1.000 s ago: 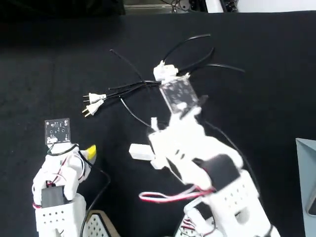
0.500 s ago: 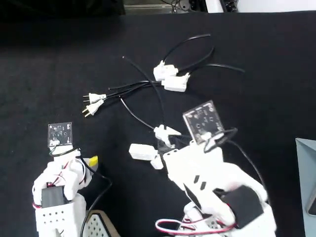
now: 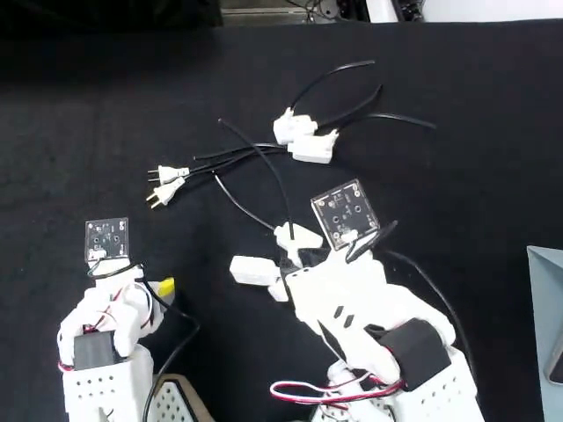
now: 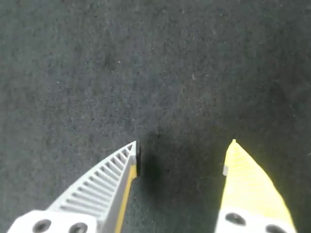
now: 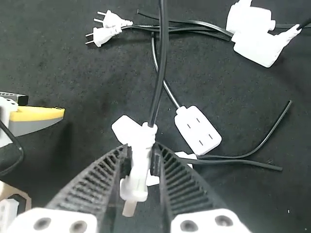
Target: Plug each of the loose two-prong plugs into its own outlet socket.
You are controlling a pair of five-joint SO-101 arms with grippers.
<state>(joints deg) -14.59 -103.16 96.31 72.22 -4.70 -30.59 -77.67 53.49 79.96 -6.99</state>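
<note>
While the left hand (image 4: 184, 142) sits open, the right hand (image 5: 141, 147), gripping a plug (image 5: 137, 174), has drawn back.

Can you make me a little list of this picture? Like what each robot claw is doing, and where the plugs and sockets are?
right gripper: shut on a white plug that has a black cord
left gripper: open, holding nothing, over the black table
loose two-prong plugs: two, side by side, away from both grippers
white sockets: two, touching each other, on the far side of the table
third socket: lying flat beside the right gripper
plugged in: two, one in each of the touching sockets
</note>
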